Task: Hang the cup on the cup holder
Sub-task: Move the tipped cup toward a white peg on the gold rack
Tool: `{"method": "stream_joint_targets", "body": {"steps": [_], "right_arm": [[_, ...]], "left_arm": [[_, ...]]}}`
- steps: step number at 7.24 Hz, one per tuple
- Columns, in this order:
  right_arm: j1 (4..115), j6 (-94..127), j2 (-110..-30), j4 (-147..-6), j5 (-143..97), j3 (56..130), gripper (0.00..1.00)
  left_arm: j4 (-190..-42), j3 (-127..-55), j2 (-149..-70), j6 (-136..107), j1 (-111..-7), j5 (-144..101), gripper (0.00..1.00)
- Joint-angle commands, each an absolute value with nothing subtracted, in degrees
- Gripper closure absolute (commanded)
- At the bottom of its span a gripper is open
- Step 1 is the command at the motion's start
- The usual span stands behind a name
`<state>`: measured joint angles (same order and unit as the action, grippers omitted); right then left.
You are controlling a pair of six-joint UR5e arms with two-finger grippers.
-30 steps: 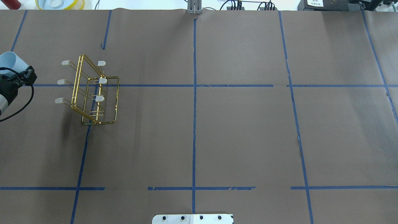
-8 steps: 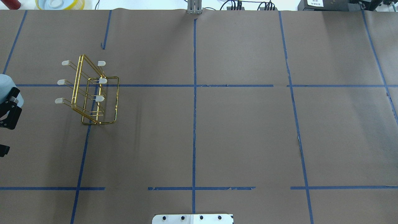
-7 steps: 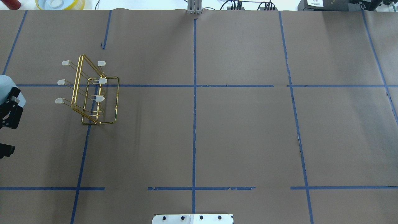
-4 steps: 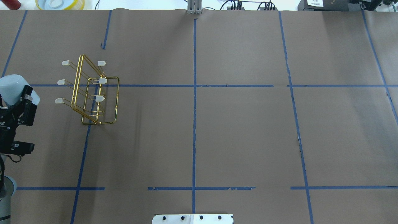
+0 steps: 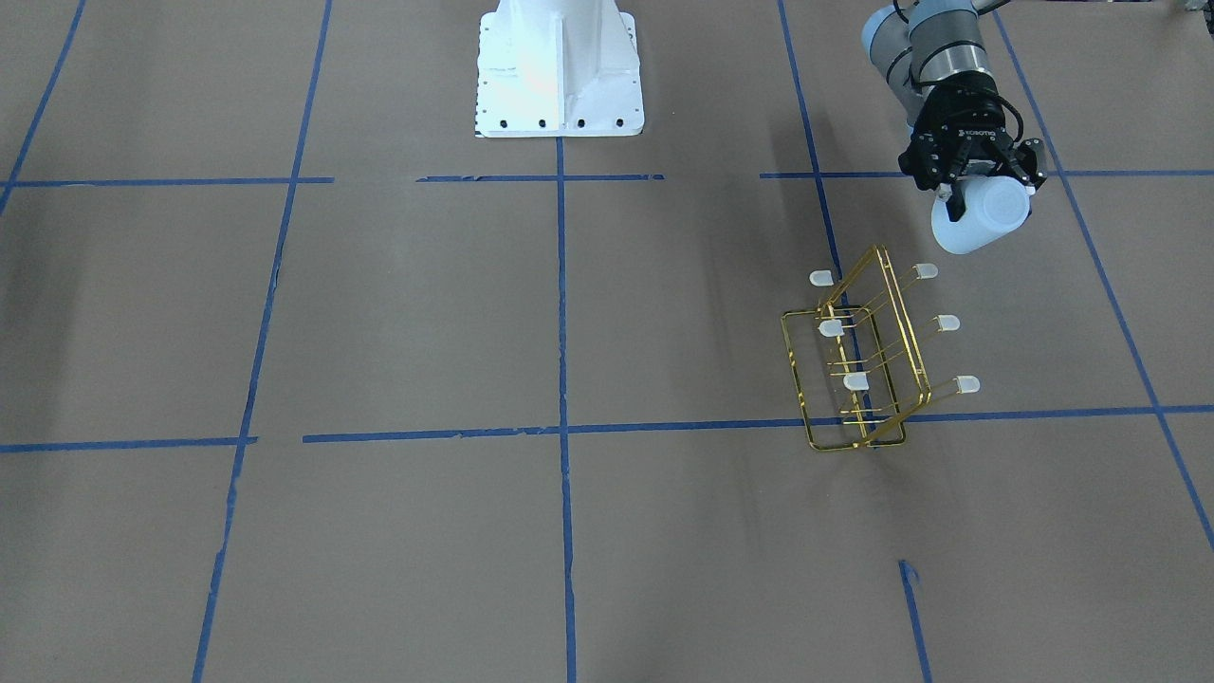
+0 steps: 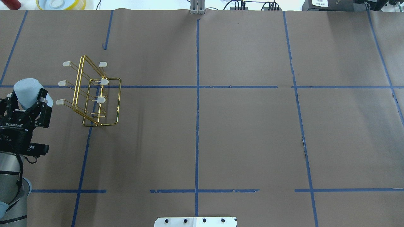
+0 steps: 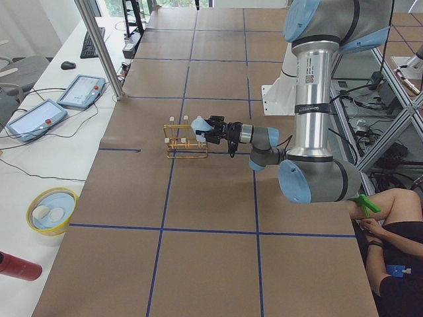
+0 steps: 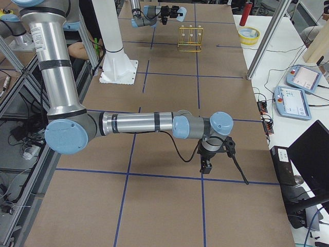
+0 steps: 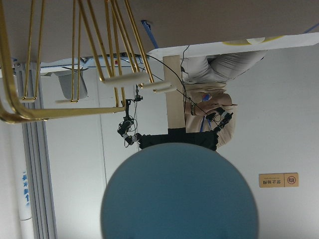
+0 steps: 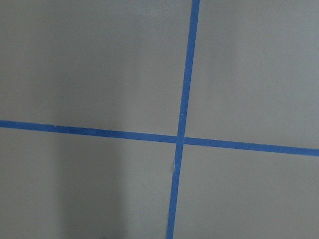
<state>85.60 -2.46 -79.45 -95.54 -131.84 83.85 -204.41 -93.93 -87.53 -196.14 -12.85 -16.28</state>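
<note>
My left gripper is shut on the pale blue cup, held sideways above the table with its closed bottom facing the wrist camera. The cup hangs just left of the gold wire cup holder, apart from its capped prongs. In the front view the holder stands below the gripper. The left wrist view shows the cup's round bottom with the holder's gold wires beyond it. My right gripper shows only in the exterior right view, low over the table; I cannot tell whether it is open or shut.
A yellow bowl and a red bottle sit past the table's far left edge. The robot's white base is at mid table edge. Blue tape lines cross the brown paper. A seated person is beside the robot.
My left gripper with the cup has come in from the view's left edge and moved right toward the holder. The holder has not moved.
</note>
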Motion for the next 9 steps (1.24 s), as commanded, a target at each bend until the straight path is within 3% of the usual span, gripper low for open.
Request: {"method": "stream_joint_targets", "body": {"steps": [1,5,9], "right_arm": [[85.52,-2.46,-79.45,-95.62,-131.84,83.85,0.0],[85.61,-2.46,-79.45,-95.62,-131.84,83.85,0.0],[85.52,-2.46,-79.45,-95.62,-131.84,83.85,0.0]], "left_arm": [[-204.0,-93.87,-88.42,-196.0,-12.57,-16.61,1.0],[-201.8,-93.6,-89.64,-195.91,-13.79,-17.05,1.0],[-201.8,-88.25,-94.04,-196.08,-17.13,-19.24,1.0]]}}
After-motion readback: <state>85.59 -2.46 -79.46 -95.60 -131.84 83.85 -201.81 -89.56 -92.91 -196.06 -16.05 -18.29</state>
